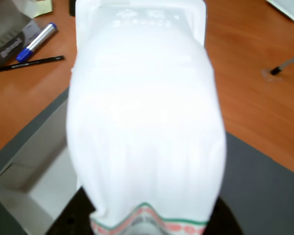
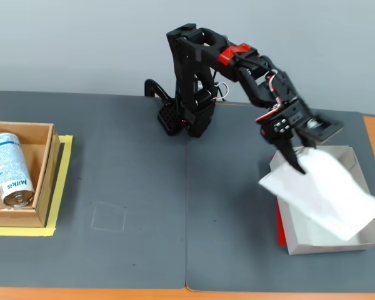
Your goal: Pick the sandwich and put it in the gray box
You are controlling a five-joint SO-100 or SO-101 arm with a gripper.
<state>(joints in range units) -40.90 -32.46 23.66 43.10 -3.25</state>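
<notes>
So in the wrist view the sandwich (image 1: 142, 122) basically eats the whole frame, a big white plastic wedge running from the bottom edge up to the top, pretty blurry, with a strip of red and green print at its lower end and some faint embossed lettering near the far end. You can't really see the jaws here since the package covers them. Off to the lower left there's a corner of the gray box (image 1: 44, 181) peeking out under the package, sitting on the dark mat (image 1: 264, 186). Up top left on the wooden table (image 1: 245, 63) there's a blue marker (image 1: 36, 41) and a black pen (image 1: 32, 62) lying just beside each other. In the fixed view, the arm (image 2: 237, 69) reaches from its base at the back of the mat down to the right, and the gripper (image 2: 297, 156) is clamped on the upper left part of the sandwich (image 2: 328, 197), holding it tilted and lifted over the gray box (image 2: 325, 244), with the far end of the package sticking out past the box's right wall. It looks held above the tray rather than lying flat in it, though I can't tell if the low end touches. Way over on the left is a brown box (image 2: 44, 169) with a blue-and-white can (image 2: 9, 169) lying in it, on some yellow tape (image 2: 62, 187).
</notes>
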